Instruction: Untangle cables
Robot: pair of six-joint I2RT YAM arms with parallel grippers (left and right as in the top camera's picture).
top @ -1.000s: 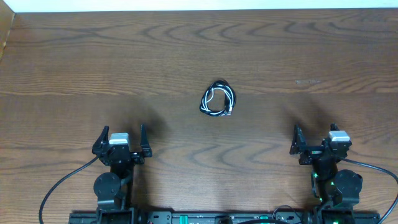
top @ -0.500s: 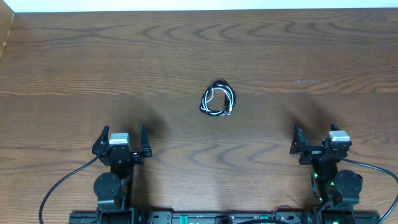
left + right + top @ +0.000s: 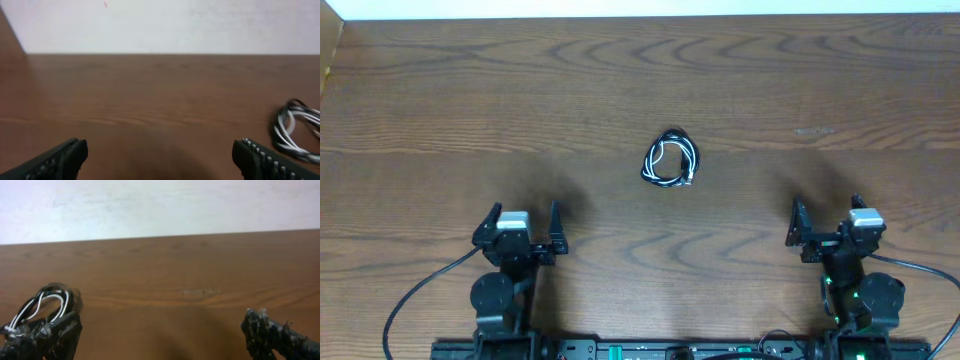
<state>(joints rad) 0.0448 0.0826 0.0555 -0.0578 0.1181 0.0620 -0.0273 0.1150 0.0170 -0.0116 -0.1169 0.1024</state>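
The cables [image 3: 671, 160] lie as one small coil of black and white cords in the middle of the wooden table [image 3: 440, 100]. My left gripper [image 3: 518, 220] rests near the front left, open and empty, well short of the coil. My right gripper [image 3: 825, 217] sits at the front right, also open with nothing in it. In the left wrist view the cables [image 3: 296, 130] show at the right edge, beyond the wide-apart fingers [image 3: 57, 159]. The right wrist view has the cables [image 3: 45, 305] at the far left, partly behind the left finger [image 3: 60, 332].
A pale wall [image 3: 160, 25] rises behind the table's far edge. Thick black cords [image 3: 415, 295] run from each arm base at the front. A light wooden edge [image 3: 330, 50] shows at the far left corner.
The left gripper has shifted very slightly to the right and toward the front. The cables and the right arm have not moved.
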